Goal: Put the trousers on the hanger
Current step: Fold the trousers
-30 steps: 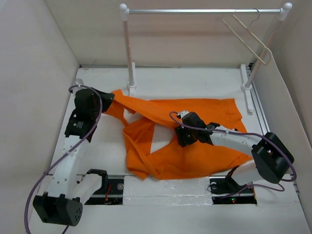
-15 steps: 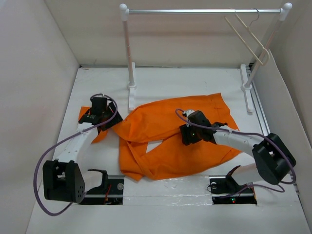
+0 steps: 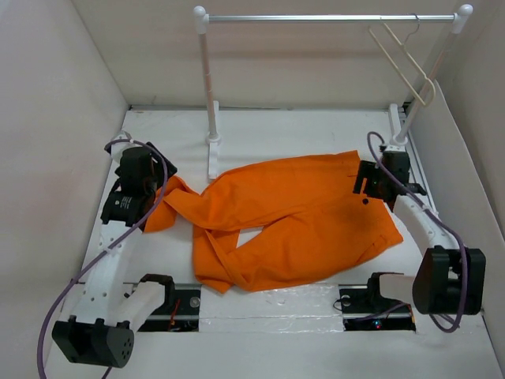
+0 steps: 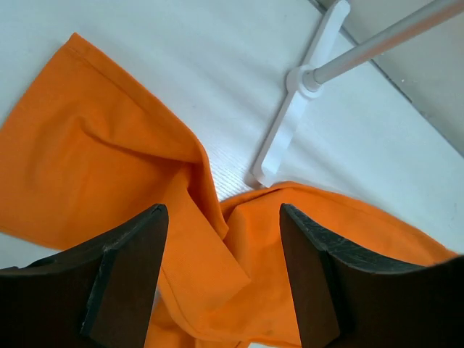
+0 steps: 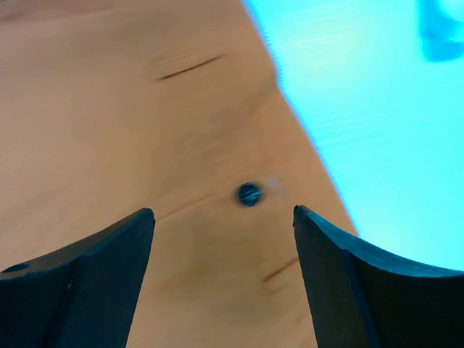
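Observation:
The orange trousers (image 3: 292,213) lie spread across the table, with one leg end reaching left and the waist at the right. My left gripper (image 3: 158,180) hovers open over that left leg end. In the left wrist view the gripper (image 4: 221,214) shows folded orange cloth (image 4: 109,159) below its parted fingers, with nothing gripped. My right gripper (image 3: 364,188) stands open over the waist; in the right wrist view the gripper (image 5: 223,212) is just short of the small dark button (image 5: 249,194). The cream hanger (image 3: 402,59) hangs from the right end of the rack bar.
The rack's silver bar (image 3: 316,17) spans the back on two white posts. The left post (image 3: 209,87) and its foot (image 4: 290,123) stand just behind the trousers, and the right post's foot (image 3: 398,142) is beside my right gripper. Walls close in on both sides.
My left gripper opened and let go of the leg, which dropped to the table. My right gripper moved from the middle of the trousers to the waist at the right and opened wider.

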Controlling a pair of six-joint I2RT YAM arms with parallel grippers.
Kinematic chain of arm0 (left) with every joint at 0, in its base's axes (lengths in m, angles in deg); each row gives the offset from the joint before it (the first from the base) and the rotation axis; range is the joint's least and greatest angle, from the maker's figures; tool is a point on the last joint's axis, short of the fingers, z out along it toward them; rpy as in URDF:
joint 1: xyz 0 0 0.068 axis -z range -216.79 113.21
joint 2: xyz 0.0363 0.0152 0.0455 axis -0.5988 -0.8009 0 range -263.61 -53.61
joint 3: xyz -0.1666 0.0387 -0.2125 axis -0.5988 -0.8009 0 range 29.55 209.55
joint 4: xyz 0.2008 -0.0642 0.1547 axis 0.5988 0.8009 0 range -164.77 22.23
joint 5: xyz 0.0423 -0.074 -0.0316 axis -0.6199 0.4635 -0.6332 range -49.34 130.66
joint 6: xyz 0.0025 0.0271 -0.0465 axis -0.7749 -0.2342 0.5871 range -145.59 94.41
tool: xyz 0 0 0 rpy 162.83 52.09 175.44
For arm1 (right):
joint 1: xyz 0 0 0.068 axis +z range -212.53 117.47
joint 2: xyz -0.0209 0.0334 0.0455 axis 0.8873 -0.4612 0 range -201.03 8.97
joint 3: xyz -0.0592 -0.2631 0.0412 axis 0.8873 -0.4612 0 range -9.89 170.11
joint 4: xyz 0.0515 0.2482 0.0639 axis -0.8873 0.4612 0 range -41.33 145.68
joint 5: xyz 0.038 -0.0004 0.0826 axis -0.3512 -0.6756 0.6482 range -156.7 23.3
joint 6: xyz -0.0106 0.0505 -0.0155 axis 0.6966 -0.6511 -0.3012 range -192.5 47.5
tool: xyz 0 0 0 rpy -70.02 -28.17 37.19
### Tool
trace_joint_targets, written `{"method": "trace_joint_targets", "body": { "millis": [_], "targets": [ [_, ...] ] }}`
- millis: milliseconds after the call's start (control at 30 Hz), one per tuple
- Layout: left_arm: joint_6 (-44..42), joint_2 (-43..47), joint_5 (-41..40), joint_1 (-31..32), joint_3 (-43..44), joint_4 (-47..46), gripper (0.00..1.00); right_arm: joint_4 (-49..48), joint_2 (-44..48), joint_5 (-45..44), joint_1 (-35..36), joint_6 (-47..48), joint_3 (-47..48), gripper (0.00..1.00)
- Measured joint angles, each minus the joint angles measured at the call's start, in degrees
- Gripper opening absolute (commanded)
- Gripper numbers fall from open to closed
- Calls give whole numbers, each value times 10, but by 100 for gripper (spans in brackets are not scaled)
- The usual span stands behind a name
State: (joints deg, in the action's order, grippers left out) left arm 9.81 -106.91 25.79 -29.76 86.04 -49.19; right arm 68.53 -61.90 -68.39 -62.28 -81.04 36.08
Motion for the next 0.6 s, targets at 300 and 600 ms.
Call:
{"method": "trace_joint_targets", "body": {
  "millis": [300, 600],
  "targets": [
    [-5, -50, -11, -39, -54, -12, 77, -35, -137, 59, -150, 6, 0, 92],
    [34, -119, 26, -69, -61, -73, 77, -143, -192, 183, -199, 11, -29, 0]
  ]
}}
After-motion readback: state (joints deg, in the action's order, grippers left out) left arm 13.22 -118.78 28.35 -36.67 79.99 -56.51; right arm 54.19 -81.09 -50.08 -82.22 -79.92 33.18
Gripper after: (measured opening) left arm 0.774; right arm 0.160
